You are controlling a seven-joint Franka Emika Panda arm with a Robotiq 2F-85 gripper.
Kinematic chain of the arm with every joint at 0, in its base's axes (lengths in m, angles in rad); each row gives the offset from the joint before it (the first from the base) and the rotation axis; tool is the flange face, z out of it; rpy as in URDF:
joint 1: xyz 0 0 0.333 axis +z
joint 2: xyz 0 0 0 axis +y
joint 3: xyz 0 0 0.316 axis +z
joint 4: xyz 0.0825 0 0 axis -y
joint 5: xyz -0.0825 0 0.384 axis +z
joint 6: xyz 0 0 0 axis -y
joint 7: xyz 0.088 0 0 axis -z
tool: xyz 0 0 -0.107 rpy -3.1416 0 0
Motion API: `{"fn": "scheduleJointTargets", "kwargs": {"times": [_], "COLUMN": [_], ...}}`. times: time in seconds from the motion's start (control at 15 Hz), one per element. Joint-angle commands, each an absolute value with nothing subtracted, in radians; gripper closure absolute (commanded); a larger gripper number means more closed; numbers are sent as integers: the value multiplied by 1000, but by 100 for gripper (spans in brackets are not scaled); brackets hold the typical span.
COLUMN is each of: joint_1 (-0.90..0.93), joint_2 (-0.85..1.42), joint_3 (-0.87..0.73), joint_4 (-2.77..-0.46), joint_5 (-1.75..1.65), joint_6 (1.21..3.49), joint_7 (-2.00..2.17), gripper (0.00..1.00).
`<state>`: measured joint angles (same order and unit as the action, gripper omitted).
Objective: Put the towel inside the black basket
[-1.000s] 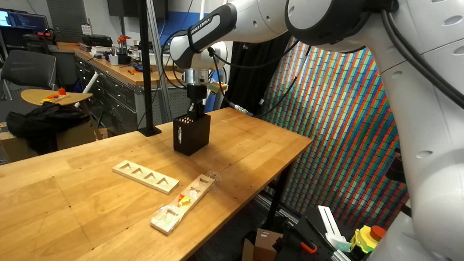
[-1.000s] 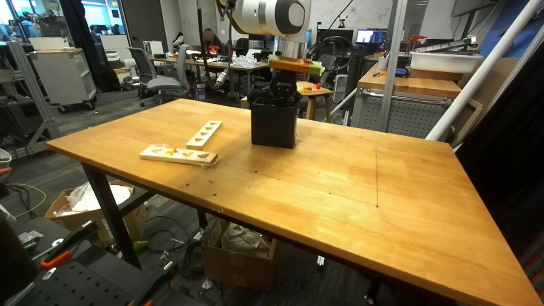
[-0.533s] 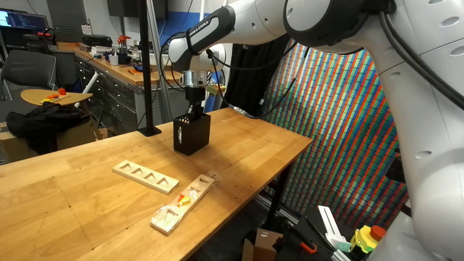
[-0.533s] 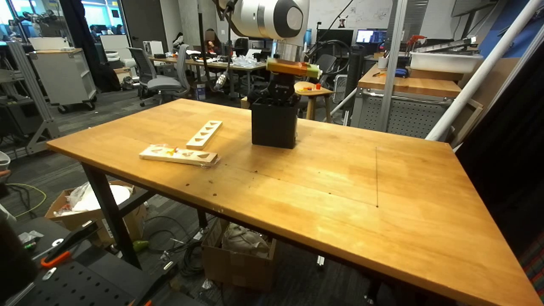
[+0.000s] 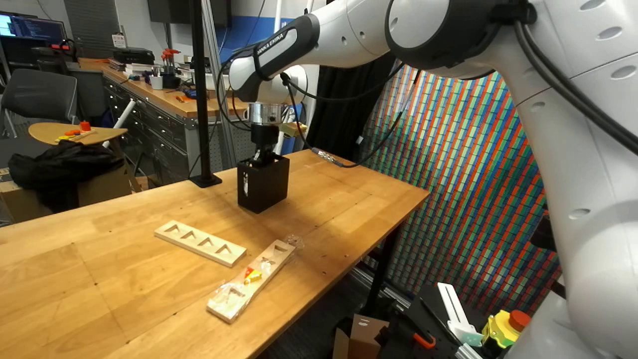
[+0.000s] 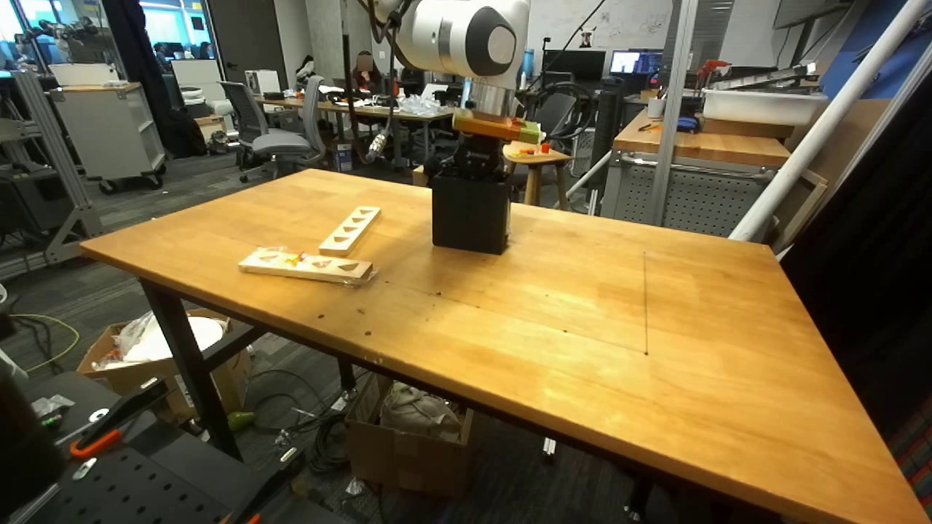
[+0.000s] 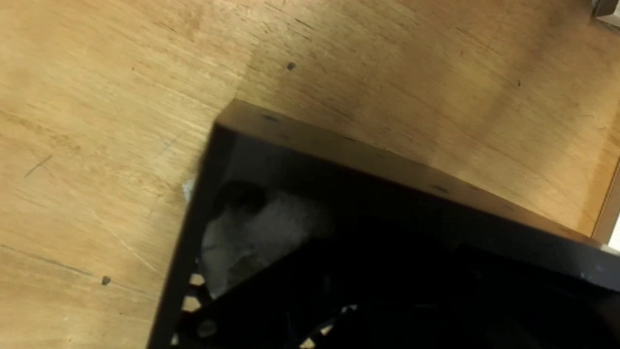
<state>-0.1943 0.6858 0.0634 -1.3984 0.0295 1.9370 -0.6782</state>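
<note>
In an exterior view the gripper [image 5: 262,157], jaws closed together, reaches into the basket [image 5: 263,187], in an exterior view two boards [image 6: 306,267] lie near it on the table [image 6: 561,298], and the wrist view shows the towel [image 7: 269,232] inside the basket.

The lower part of the end effector [image 5: 264,157] was hidden inside the black basket [image 5: 264,186], whose walls covered its fingertips in both exterior views; in the wrist view they merged with the dark interior. Of the towel [image 7: 271,228], only a dim, soft-edged greyish patch showed there, the rest lost in shadow. A pale scrap [image 7: 188,189] just outside the basket's wall was too small to identify. The wrist view's bottom and right edges cut off the basket, and its upper right corner cropped a pale object [image 7: 611,13]. The arm [image 5: 349,37] was cut off by the top edge in both exterior views. Writing on a distant screen [image 5: 35,29] was illegible, and the face of a person [image 6: 364,77] in the background was blurred.
</note>
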Motion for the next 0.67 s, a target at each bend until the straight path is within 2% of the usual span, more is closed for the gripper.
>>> {"fn": "scheduleJointTargets", "kwargs": {"times": [0.0, 0.6], "joint_1": [-207, -203], "joint_2": [726, 635], "joint_3": [79, 63], "joint_4": [-1387, -1459], "joint_5": [69, 58], "joint_6": [1971, 1975], "joint_7": [-710, -697], "gripper": [100, 100]}}
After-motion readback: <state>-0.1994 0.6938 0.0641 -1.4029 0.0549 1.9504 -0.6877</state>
